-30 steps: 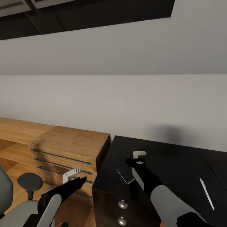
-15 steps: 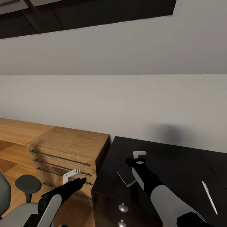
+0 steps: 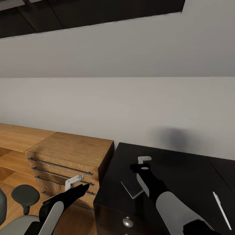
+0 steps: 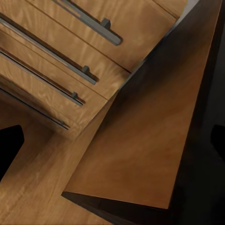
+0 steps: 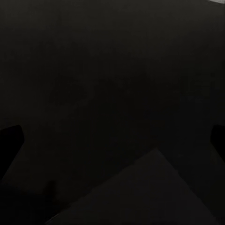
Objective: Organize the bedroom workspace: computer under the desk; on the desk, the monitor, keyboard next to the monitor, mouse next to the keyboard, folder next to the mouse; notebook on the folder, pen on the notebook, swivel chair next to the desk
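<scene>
In the foreground of the head view, the swivel chair's (image 3: pixel 19 209) grey seat and a round black armrest sit at lower left. The left gripper (image 3: pixel 77 182) hangs before the wooden chest (image 3: pixel 70 153), its fingertips at opposite edges of the left wrist view, spread apart. The right gripper (image 3: pixel 139 169) hovers over the black desk (image 3: pixel 182 169); the dark grey notebook (image 3: pixel 131 189) is tilted at its underside, and whether the fingers clamp it cannot be told. The white pen (image 3: pixel 222 210) lies on the desk, well apart. Beyond stands a plain grey wall (image 3: pixel 117 104).
</scene>
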Robot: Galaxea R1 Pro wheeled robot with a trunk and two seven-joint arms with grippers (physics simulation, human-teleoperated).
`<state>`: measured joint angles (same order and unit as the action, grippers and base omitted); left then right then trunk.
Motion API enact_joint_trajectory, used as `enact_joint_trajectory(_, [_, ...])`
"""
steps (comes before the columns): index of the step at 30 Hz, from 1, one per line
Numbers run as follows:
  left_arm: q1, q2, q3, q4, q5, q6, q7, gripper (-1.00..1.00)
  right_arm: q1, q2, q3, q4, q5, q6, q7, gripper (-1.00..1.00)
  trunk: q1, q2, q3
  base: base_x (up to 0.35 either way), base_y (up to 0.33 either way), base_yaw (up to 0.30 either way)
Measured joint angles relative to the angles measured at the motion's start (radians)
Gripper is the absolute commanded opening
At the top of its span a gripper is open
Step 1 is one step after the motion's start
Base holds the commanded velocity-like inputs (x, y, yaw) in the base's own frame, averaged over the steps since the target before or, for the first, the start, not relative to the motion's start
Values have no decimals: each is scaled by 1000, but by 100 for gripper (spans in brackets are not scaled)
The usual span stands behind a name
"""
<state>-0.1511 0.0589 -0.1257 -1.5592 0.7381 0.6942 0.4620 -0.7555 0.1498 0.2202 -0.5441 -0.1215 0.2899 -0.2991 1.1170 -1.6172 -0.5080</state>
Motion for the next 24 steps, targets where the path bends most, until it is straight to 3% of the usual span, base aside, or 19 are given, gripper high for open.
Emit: enact_joint_trajectory(24, [0,0,0,2,0,2,0,100,0,-2,-2,1,-2,2,2,100,0,0,-27,0,0,0])
